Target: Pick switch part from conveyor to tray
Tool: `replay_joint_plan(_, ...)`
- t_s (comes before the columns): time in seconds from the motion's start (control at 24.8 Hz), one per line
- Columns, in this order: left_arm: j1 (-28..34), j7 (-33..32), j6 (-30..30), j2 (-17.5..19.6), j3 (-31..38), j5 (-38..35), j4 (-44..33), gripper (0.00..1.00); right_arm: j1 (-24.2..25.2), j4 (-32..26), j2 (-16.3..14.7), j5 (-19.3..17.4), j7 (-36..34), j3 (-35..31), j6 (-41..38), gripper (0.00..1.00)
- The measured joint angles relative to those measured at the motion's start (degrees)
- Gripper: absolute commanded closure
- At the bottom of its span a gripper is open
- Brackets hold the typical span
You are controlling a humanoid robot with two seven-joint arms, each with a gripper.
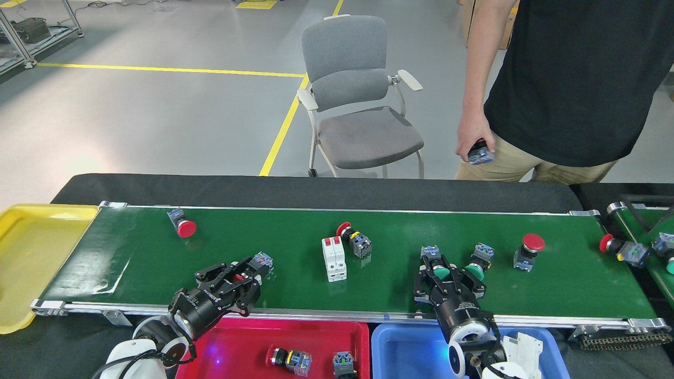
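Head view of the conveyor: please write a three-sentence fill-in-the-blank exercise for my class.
1. The left pincer closes around a switch with a ____ button.
2. The right pincer reaches a switch with a ____ button.
3. The white breaker lies on the ____ conveyor.

Missing words: red; green; green

On the conveyor you have four red-capped switch parts lying free: one at ten o'clock, one near centre, one at three o'clock, one at the far right end. A fifth red one sits between the left fingers. You have two green-capped ones and one white breaker. Two parts lie in the red tray. You have three trays: yellow, red, blue. There is one chair and one person.
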Motion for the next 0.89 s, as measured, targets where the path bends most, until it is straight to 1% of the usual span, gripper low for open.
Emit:
replay_joint_plan(0.12, 8.0, 0.1, -2.0, 1.4, 0.6, 2.4, -9.3, 0.83, 5.9, -6.9, 0.0, -0.1, 0.1, 0.1, -5.5, 0.80)
replay_joint_plan(0.2, 14.6, 0.1, -2.5, 3.1, 2.2, 4.7, -15.9, 0.81, 9.8, -10.6, 0.0, -0.2, 0.1, 0.1, -11.5, 0.80)
replay_joint_plan(0.24, 18.4, 0.0, -2.6, 3.9, 3.2, 6.0, -19.1, 0.75, 11.8, -12.1, 0.0, -0.1, 0.1, 0.3, -15.5, 0.80)
replay_joint_plan(0.28, 21.8, -0.3, -2.6, 4.3, 3.9, 6.8, -21.7, 0.51, 13.5, -13.1, 0.1, -0.1, 0.1, 0.7, -19.3, 0.80)
replay_joint_plan(0.32, 25.2, -0.4, -2.7, 4.3, 4.6, 7.3, -24.3, 0.18, 15.0, -13.7, 0.6, -0.1, 0.1, 1.2, -22.9, 0.78)
replay_joint_plan(0.36, 27.8, -0.6, -2.8, 4.1, 5.3, 7.5, -26.3, 0.00, 16.0, -14.0, 1.3, -0.1, 0.1, 1.6, -26.2, 0.75)
replay_joint_plan(0.4, 29.7, -0.6, -2.8, 3.8, 6.3, 7.6, -27.6, 0.00, 16.6, -14.1, 1.8, -0.1, 0.1, 2.4, -28.5, 0.68)
replay_joint_plan(0.44, 30.7, -0.6, -2.8, 3.5, 7.0, 7.8, -28.2, 0.00, 16.7, -14.1, 1.9, -0.1, 0.1, 3.8, -30.1, 0.47)
replay_joint_plan(0.52, 31.7, -0.7, -2.8, 3.2, 7.6, 7.8, -28.5, 0.00, 16.7, -14.1, 2.1, -0.1, 0.1, 6.5, -31.9, 0.00)
replay_joint_plan(0.64, 31.7, -0.7, -2.8, 2.5, 9.8, 7.9, -28.5, 0.00, 16.6, -14.0, 2.1, -0.3, 0.1, 7.9, -33.5, 0.00)
replay_joint_plan(0.72, 31.7, -0.8, -2.8, 1.2, 13.9, 7.9, -28.5, 0.00, 16.0, -13.2, 2.3, -0.4, 0.1, 7.9, -33.7, 0.00)
replay_joint_plan(0.77, 31.7, -0.9, -2.8, -0.3, 16.4, 7.9, -28.6, 0.00, 15.5, -13.0, 2.3, -0.5, 0.1, 7.8, -33.8, 0.00)
replay_joint_plan(0.85, 31.3, -0.9, -3.1, -4.5, 21.3, 7.9, -28.7, 0.00, 14.8, -12.9, 2.4, -0.8, 0.2, 6.7, -33.8, 0.00)
replay_joint_plan(0.89, 31.0, -0.8, -1.5, -5.7, 23.1, 7.9, -28.7, 0.00, 14.7, -12.9, 2.5, -1.4, 0.2, 5.0, -34.2, 0.00)
